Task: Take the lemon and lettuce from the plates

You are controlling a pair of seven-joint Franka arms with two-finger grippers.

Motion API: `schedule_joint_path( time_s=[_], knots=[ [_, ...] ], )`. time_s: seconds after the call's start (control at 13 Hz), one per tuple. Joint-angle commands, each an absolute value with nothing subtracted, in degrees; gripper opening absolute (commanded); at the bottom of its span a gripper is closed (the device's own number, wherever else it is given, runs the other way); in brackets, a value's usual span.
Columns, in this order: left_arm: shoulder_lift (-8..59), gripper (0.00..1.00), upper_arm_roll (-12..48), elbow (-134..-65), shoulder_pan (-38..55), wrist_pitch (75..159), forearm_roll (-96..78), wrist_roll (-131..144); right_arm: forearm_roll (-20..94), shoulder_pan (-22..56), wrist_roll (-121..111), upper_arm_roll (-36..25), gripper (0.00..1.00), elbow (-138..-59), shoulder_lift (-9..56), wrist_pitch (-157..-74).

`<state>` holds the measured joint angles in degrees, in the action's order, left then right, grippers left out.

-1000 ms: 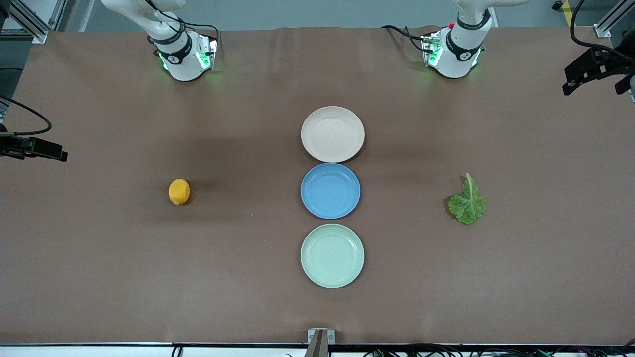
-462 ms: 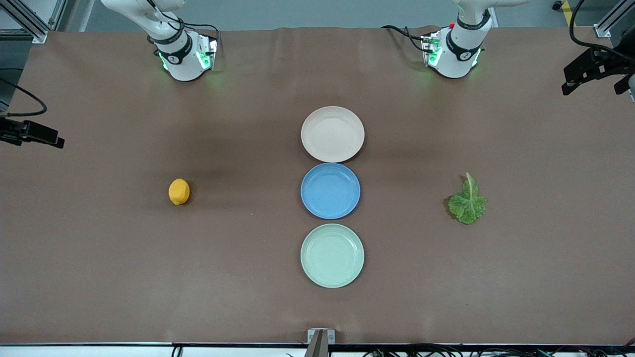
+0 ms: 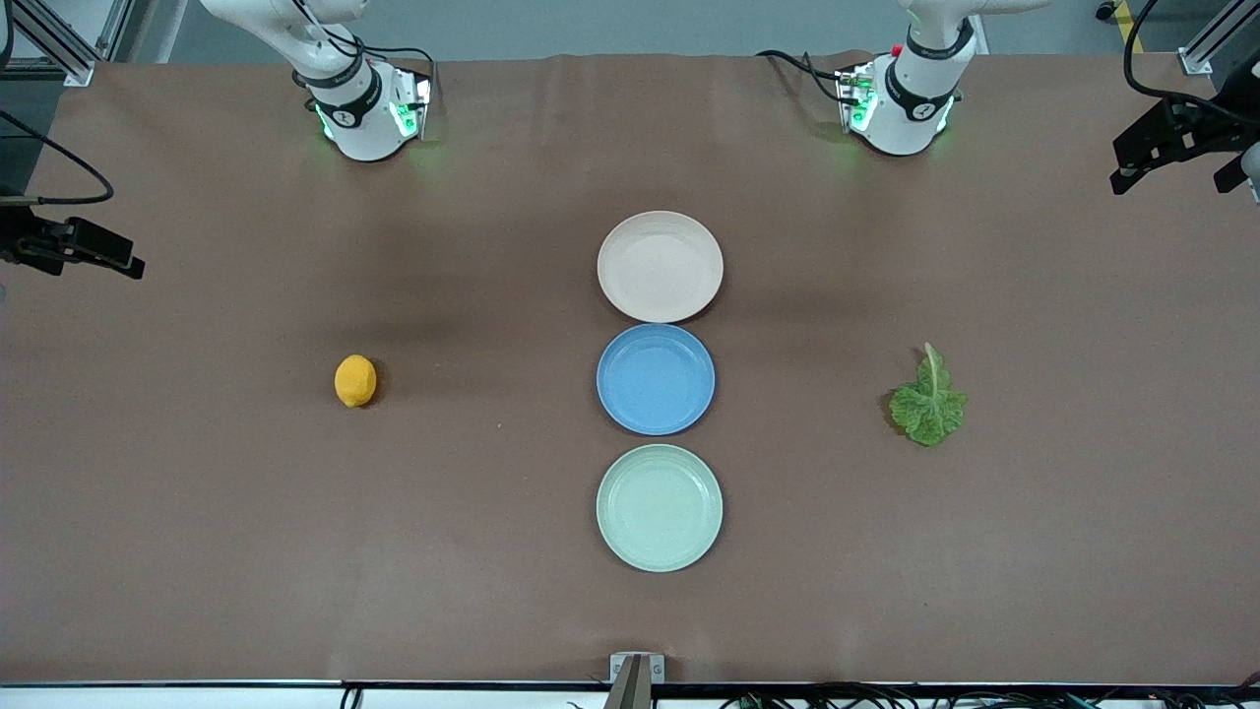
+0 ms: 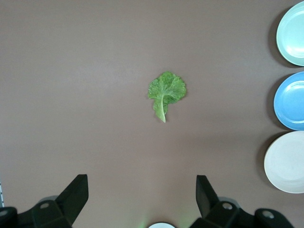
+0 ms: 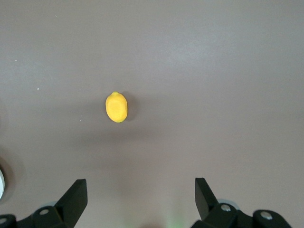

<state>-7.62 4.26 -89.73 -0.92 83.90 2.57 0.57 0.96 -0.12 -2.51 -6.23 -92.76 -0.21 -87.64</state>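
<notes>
Lemon point(image 3: 355, 381) and lettuce point(image 3: 928, 402) both lie on the bare brown table point(image 3: 197, 512), not on any plate: we see the lemon toward the right arm's end and the lettuce toward the left arm's end, each well apart from the column of plates at the middle. In that column the beige-pink plate point(image 3: 660, 266), the blue plate point(image 3: 656, 379) and the mint green plate point(image 3: 659, 507) are all bare. The right gripper point(image 5: 141, 197) hangs high over the table with its jaws spread wide and nothing between them, the lemon in its wrist view. The left gripper point(image 4: 142, 194) hangs likewise, jaws wide and bare, looking down on the lettuce. To do this step well, we judge that each arm should centre over its item before descending. We would close across the lemon's narrow width, and pinch the flat leaf at its paler rib, since a limp leaf may slip or crumple.
</notes>
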Motion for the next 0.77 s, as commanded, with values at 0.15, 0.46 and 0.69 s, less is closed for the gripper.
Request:
schedule_joint_path(
  time_s=[0.15,0.46,0.69],
  knots=[
    [-9.67,1.0,4.48,-93.95,-1.23,86.74,-0.79,0.44,1.41,-0.26,-1.67,-5.1,1.0,-95.36,-4.13,-87.98],
    [-8.88,1.0,4.48,-92.99,-1.05,86.92,0.09,0.0,1.41,0.7,-1.67,-5.1,1.0,-95.36,-5.19,-88.15],
    [-7.91,1.0,4.48,-91.94,-1.14,86.75,0.35,-0.09,1.41,0.97,-1.67,-5.1,1.0,-95.45,-5.1,-88.33]
  ],
)
